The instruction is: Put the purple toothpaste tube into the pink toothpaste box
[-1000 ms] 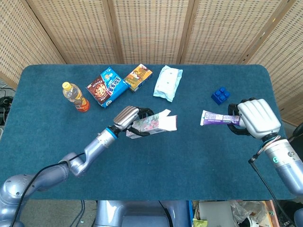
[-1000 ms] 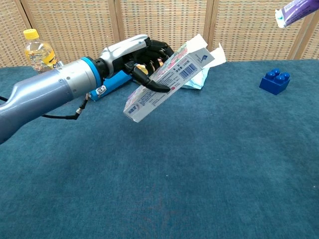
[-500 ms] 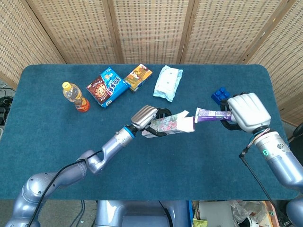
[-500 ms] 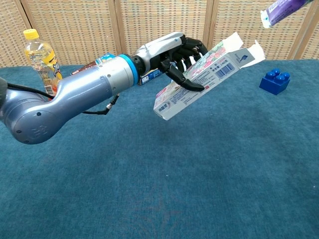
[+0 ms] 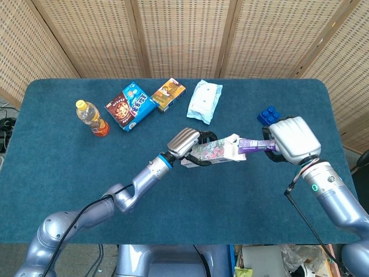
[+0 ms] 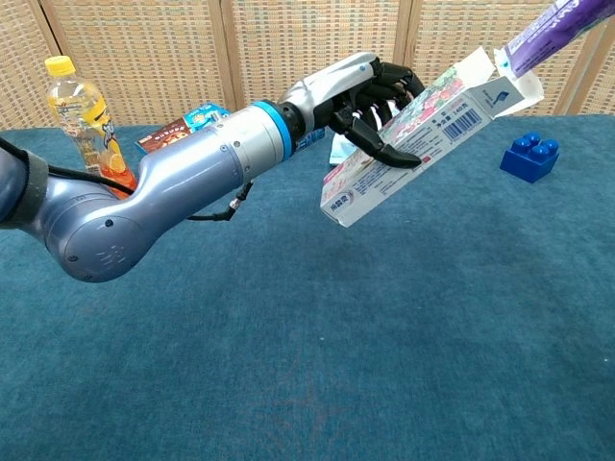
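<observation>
My left hand [image 5: 185, 142] [image 6: 370, 94] grips the pink toothpaste box [image 5: 212, 152] [image 6: 423, 130] in the air above the table, its open flapped end toward the right and tilted up. My right hand [image 5: 293, 138] holds the purple toothpaste tube [image 5: 254, 144] [image 6: 557, 29] by its far end. The tube's white tip touches the box's open mouth. In the chest view only the tube shows at the top right; the right hand is out of frame there.
A blue toy brick [image 5: 268, 115] [image 6: 529, 157] lies just behind the right hand. At the back of the blue table [image 5: 69, 173] lie a wipes packet [image 5: 204, 100], two snack boxes [image 5: 131, 105] [image 5: 168, 94] and an orange drink bottle [image 5: 91, 118] [image 6: 85, 113].
Both hands moved toward each other: the left carried the box rightward and up, the right brought the tube leftward until its tip met the box's open end.
</observation>
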Motion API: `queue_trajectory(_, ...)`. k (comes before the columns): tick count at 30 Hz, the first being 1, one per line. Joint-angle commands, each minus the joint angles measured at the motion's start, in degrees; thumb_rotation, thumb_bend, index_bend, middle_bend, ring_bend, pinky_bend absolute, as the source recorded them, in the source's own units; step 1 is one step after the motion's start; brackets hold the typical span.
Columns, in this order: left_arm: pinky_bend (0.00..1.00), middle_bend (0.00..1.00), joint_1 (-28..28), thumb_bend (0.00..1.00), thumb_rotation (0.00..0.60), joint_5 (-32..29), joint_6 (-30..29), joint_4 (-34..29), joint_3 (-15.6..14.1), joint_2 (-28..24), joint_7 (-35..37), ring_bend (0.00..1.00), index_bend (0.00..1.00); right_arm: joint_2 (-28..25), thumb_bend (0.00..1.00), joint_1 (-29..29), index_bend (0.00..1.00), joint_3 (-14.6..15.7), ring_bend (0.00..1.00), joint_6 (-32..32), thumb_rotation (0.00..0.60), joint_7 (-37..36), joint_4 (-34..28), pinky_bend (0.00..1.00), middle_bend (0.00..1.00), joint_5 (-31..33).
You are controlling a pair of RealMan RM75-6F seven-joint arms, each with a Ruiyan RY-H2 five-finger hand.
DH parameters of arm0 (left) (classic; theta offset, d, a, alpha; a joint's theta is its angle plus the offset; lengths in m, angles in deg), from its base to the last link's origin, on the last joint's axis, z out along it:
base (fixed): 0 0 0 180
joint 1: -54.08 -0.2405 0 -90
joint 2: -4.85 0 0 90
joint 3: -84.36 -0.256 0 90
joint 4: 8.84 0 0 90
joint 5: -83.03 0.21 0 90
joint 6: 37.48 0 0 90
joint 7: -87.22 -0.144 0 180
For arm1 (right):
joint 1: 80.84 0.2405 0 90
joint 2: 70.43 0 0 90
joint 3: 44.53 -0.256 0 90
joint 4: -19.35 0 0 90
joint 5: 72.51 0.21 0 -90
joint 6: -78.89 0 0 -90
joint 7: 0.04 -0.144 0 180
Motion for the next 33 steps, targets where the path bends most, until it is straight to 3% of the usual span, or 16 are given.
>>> queue_trajectory(1, 0.49, 0.57, 0.1, 0.32, 0.6, -0.2, -0.5, 0.8, 0.2, 0.8, 0.2, 0.51, 0.61, 0.2, 0.77, 0.4, 0.65, 0.3, 0.49, 0.0, 0.6, 0.6, -0.3, 0.41, 0.65, 0.4)
queue_trajectory(14, 0.49, 0.57, 0.8, 0.32, 0.6, 0.1, -3.4, 1.1, 0.5, 1.8, 2.6, 0.51, 0.61, 0.3, 0.77, 4.1, 0.66, 0.8, 0.5, 0.7, 0.6, 5.6, -2.8, 0.41, 0.65, 3.8)
queue_trajectory(25, 0.49, 0.57, 1.5, 0.32, 0.6, -0.2, -5.7, 0.2, 1.7, 2.6, 3.6, 0.51, 0.61, 0.0, 0.78, 10.9, 0.66, 2.0, 0.5, 0.1, 0.6, 13.8, -5.6, 0.41, 0.65, 12.4)
queue_trajectory(27, 0.49, 0.57, 1.5, 0.32, 0.6, -0.6, -5.9, 0.1, 2.0, 3.0, 3.9, 0.51, 0.61, -0.2, 0.77, 12.7, 0.66, 2.8, 0.5, 0.5, 0.6, 16.6, -6.5, 0.41, 0.64, 15.1)
queue_trajectory(29, 0.49, 0.57, 1.5, 0.32, 0.6, -1.0, -6.3, 0.1, 2.4, 3.5, 4.5, 0.51, 0.61, -0.4, 0.76, 14.1, 0.62, 3.7, 0.49, 1.7, 0.6, 19.5, -7.5, 0.41, 0.56, 16.3)
queue_trajectory(31, 0.49, 0.57, 1.6, 0.32, 0.6, -1.2, -6.4, 0.1, 2.6, 3.9, 5.0, 0.51, 0.61, -0.5, 0.53, 14.8, 0.46, 4.6, 0.39, 3.1, 0.6, 22.0, -8.5, 0.38, 0.39, 17.0)
queue_trajectory(33, 0.49, 0.57, 1.7, 0.32, 0.6, -1.4, -6.4, 0.3, 2.7, 4.2, 5.4, 0.51, 0.61, -0.6, 0.1, 15.4, 0.16, 5.4, 0.12, 5.1, 0.6, 24.7, -9.6, 0.2, 0.1, 17.5)
